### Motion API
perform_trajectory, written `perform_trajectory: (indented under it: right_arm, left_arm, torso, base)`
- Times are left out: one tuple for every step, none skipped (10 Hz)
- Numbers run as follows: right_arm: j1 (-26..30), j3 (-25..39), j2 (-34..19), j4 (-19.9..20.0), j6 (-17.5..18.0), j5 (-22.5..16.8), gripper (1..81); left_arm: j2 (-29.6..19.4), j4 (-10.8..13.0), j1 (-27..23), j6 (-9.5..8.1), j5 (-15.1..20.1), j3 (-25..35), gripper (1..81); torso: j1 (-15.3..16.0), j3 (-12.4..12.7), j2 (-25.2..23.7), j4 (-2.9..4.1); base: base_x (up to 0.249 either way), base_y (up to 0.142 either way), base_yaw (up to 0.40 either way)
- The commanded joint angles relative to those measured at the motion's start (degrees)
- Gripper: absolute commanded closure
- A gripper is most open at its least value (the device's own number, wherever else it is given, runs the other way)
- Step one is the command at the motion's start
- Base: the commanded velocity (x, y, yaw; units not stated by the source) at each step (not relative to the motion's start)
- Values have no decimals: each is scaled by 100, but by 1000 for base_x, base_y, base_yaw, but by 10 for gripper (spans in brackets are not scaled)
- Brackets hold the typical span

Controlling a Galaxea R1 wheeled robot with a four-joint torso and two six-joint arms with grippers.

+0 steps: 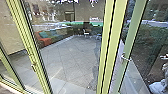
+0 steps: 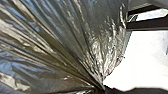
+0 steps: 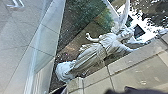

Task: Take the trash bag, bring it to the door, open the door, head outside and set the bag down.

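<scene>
The left gripper (image 2: 102,87) holds the bag (image 2: 62,42) by its gathered neck, closed around the bunched film. In the left wrist view the bag is dark and shiny, its folds spreading like a fan from the grip and catching bright light along the creases. Beside it lies a washed-out white area, too bright to read. Whether the bag touches anything underneath cannot be told.

In the head view, tall glass panels stand ahead of the robot in yellow-green frames: one frame (image 1: 31,50) at eleven o'clock, a thicker double one (image 1: 107,52) at one o'clock. Just beyond the latter, nearer two o'clock, a duller green post (image 1: 135,30) carries a metal handle (image 1: 125,58). Through the glass stretches a floor (image 1: 67,57) of pale square tiles. A red sofa (image 1: 44,40) with teal cushions (image 1: 43,34) sits at eleven o'clock, a small white chair (image 1: 86,33) far off at twelve. Greenery (image 1: 152,40) shows at two o'clock, with part of a white statue (image 1: 158,86) nearer the robot.

In the right wrist view the statue is a robed, winged figure, between planting and pale slabs (image 3: 135,68). The right gripper's state cannot be told.
</scene>
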Motion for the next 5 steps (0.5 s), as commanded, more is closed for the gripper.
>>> perform_trajectory:
  right_arm:
    - [768,-171,-206,-428,-122,-174,10]
    - [742,-267,-267,-454,-226,-18,10]
    - [715,-382,-294,-498,-341,151,10]
    - [697,-549,-294,-578,-464,283,10]
    - [689,-750,-302,-709,-596,440,10]
  left_arm:
    - [5,-48,-141,-16,474,54,811]
    - [14,-48,-141,-16,474,63,811]
    - [14,-48,-141,-16,474,63,811]
    - [14,-48,-132,-16,474,54,811]
    - [14,-48,-115,-16,474,45,811]
  torso:
    - [-2,-7,0,13]
    - [2,72,2,-105]
    - [0,100,0,-173]
    - [-5,120,-2,-190]
    - [-9,118,-2,-193]
  base:
    - [0,0,0]
    - [0,0,0]
    - [0,0,0]
    - [0,0,0]
    - [0,0,0]
